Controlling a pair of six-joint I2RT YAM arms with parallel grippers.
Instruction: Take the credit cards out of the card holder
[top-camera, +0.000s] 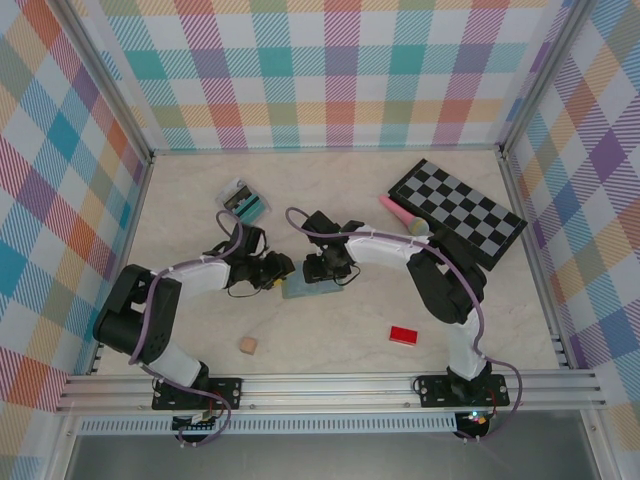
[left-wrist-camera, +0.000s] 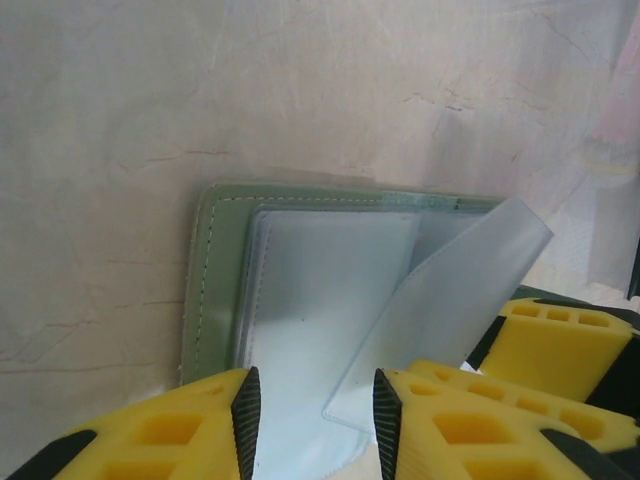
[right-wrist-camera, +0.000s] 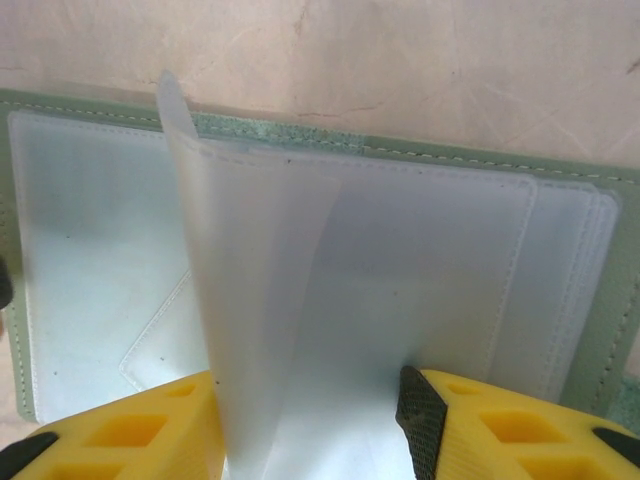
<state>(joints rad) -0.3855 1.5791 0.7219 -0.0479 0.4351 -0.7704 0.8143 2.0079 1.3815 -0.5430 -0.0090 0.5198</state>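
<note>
Your left gripper (left-wrist-camera: 312, 415) and right gripper (right-wrist-camera: 310, 425) stand parted astride a clear sleeve (left-wrist-camera: 450, 290). The card holder (top-camera: 312, 289) lies open, with seemingly 2 cards (top-camera: 246, 204) already out.

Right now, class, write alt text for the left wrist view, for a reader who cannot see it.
An open pale green card holder with clear pockets lies on a pale table, one clear leaf lifted. The left tool, yellow fingers apart, frames the leaf's lower corner.

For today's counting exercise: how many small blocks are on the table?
2: a tan wooden cube near the left arm, a red rectangular block near the right arm; others may be hidden.
</note>
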